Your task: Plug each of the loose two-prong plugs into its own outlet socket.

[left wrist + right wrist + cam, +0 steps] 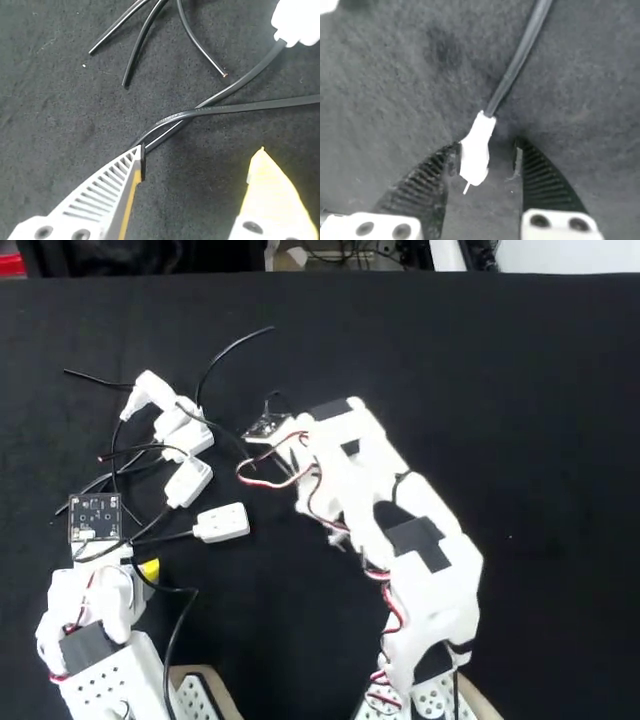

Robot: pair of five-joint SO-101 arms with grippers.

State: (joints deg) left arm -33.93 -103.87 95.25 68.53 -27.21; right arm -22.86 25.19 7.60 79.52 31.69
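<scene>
Right gripper (487,149): jaws partly open, low over the black cloth (380,75). A white two-prong plug (476,152) lies between them, against one finger, with a gap to the other. Its black cord (520,55) runs out past the fingertips.

Left gripper (200,154): jaws wide apart. Two black cables (235,106) cross between the tips, one touching the white finger (115,180). A white connector (300,20) lies well beyond the jaws.

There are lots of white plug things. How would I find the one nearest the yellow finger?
Look at the left side of the black table, where white pieces with black cords lie in a bunch. The white block is the lowest of them in the high view, just above the yellow finger. Its neighbours slant, but this one lies almost level.
</scene>
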